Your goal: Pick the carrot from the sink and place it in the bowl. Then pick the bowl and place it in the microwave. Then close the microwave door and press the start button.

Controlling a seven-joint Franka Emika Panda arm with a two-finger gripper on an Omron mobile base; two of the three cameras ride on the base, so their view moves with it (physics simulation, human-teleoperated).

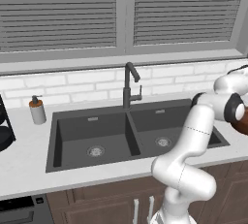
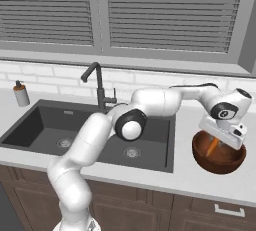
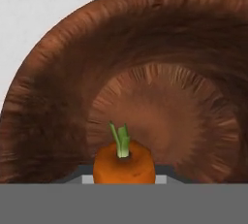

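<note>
Carrot (image 3: 124,167) hanging inside the bowl (image 2: 206,159), green top away from the bowl floor, fingers gripping it at its sides. Bowl sitting on the bench (image 2: 200,181), right of the sink (image 1: 72,133). Both basins lying bare.

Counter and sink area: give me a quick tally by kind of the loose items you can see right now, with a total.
Carrot: 1, held in the gripper over the bowl
Bowl: 1, on the counter right of the sink
Soap dispenser: 1, on the counter left of the sink
Black rack: 1, at the left edge
Total: 4
</note>
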